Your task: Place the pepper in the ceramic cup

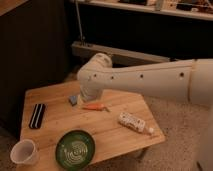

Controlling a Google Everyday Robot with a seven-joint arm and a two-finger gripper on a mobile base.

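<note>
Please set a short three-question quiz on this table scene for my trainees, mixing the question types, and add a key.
1. True or false: the pepper already lies in the cup.
2. Which thing lies closest to the pepper? A the green plate; B the blue block; C the black case.
3. Where is the gripper in relation to the pepper?

Key
1. False: the pepper lies on the table, far from the cup.
2. B: the green plate and black case lie farther off.
3. Well above the pepper, between it and the blue block.
</note>
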